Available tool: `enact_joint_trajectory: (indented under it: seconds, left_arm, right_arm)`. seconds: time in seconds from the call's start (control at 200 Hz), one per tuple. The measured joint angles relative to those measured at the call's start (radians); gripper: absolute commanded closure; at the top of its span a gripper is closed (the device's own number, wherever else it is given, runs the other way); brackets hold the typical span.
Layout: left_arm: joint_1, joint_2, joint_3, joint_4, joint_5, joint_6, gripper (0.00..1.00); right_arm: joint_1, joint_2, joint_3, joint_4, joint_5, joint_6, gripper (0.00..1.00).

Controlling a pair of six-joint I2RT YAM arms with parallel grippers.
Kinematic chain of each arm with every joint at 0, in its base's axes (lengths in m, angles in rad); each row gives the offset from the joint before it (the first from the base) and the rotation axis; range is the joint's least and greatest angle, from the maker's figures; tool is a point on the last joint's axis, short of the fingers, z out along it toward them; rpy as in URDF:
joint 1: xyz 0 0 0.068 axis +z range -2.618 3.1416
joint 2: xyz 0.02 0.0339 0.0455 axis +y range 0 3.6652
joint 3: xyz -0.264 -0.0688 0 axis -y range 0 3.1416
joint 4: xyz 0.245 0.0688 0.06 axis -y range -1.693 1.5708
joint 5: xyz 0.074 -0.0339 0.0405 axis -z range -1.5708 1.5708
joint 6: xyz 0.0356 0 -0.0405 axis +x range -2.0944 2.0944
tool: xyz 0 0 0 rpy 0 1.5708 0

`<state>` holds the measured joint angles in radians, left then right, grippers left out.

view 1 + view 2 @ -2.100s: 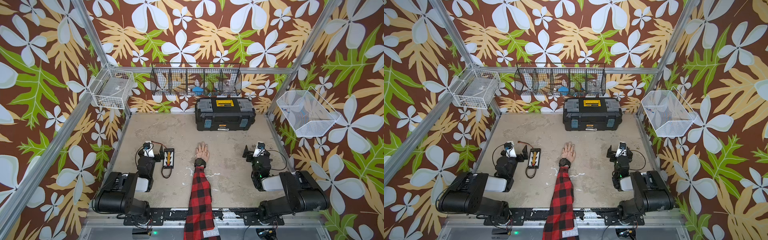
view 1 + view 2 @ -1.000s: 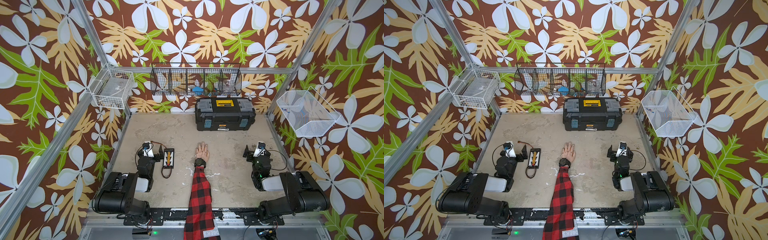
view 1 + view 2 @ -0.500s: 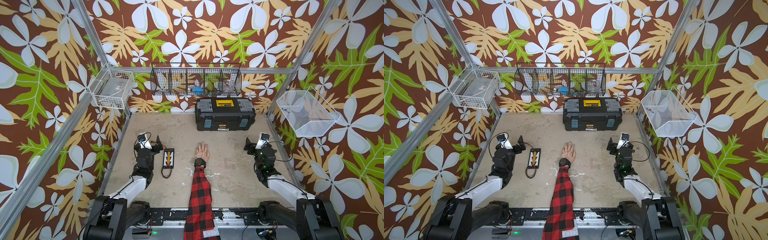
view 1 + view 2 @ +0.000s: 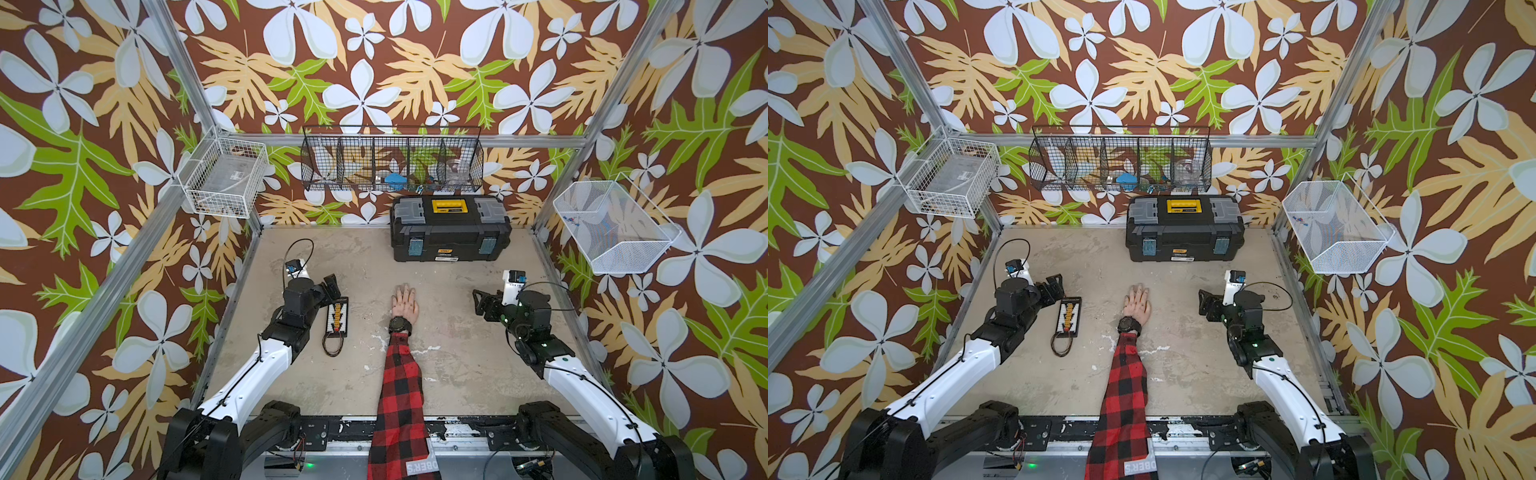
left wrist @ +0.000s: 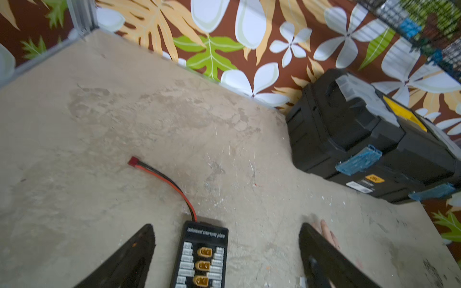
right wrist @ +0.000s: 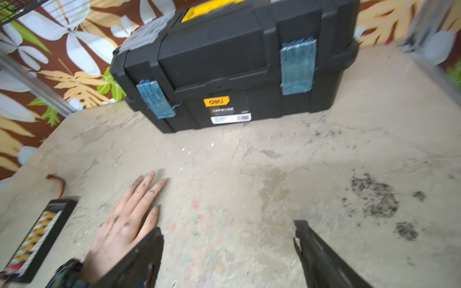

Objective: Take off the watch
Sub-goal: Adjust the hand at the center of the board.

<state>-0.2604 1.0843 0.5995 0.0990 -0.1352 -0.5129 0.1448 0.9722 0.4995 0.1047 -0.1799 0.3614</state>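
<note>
On the counter point(image 4: 457, 353), the mid-frame watch point(image 4: 400, 325) is still worn, with the released, empty left pincer point(image 4: 332, 286) and right pincer point(image 4: 481, 302) newly raised for approach.

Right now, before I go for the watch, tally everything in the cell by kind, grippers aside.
Watch: 1, on the wrist
Sleeved arm: 1
Charging board: 1
Toolbox: 1
Wire baskets: 3, hung on the walls
Total: 7
</note>
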Motion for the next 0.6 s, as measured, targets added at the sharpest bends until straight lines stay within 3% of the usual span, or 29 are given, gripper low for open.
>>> enact_joint_trajectory:
  seconds: [0.4,0.601]
  left_arm:
    - [-0.308,0.083,0.027,-0.108,0.124,-0.142,0.09]
    - [-0.377,0.137,0.051,-0.127,0.172,-0.192,0.09]
  right_arm:
    - [0.052,0.135,0.116,-0.226,-0.311,-0.002,0.17]
    - [0.070,0.161,0.120,-0.248,-0.398,0.008,0.17]
